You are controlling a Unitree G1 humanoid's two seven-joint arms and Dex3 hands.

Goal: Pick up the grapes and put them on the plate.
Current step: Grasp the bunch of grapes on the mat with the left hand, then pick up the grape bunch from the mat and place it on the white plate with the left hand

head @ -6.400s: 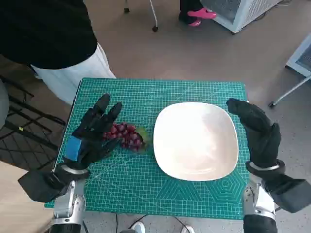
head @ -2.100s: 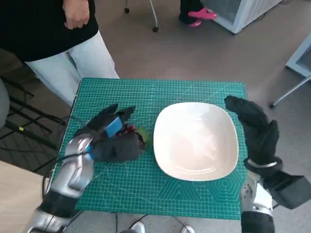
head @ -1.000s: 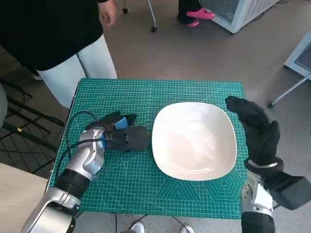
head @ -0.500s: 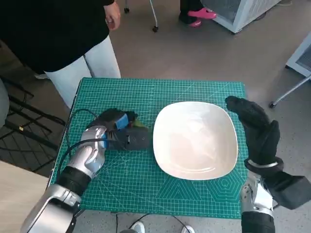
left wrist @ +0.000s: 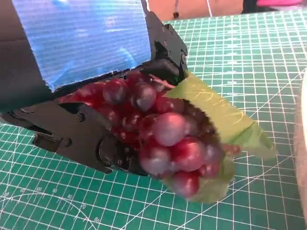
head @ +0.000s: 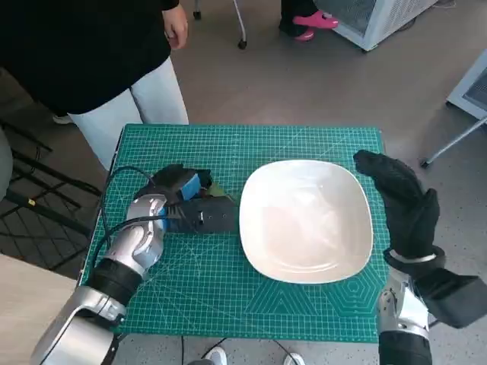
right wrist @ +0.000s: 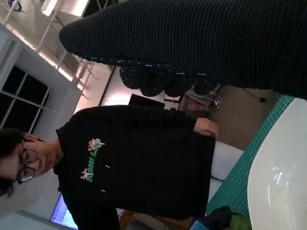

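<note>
Grapes (left wrist: 163, 139) are in my left robot hand (head: 186, 205) now: the left wrist view shows the dark red bunch and its green leaf (left wrist: 218, 120) clasped between the black fingers (left wrist: 81, 139), with the blue-taped back of the hand above them. From the head view I read the hand as sitting low over the green cutting mat (head: 251, 141) on the table, just beside the near-left edge of the plate (head: 304, 219). I can't tell from these views whether the bunch has actually cleared the mat or is only gripped in place; the wrist view suggests the lowest grapes hang close to the surface.

So my judgement is that the grasp is made, and the carry and the drop-off are what's left. The white plate holds nothing, and the grapes are beside it, not over it.

My right robot hand (head: 403, 201), in its black glove, stands at the right side of the plate, fingers extended and grasping nothing. A person (head: 76, 46) in a black top stands at the table's far-left corner, well away from the plate.
</note>
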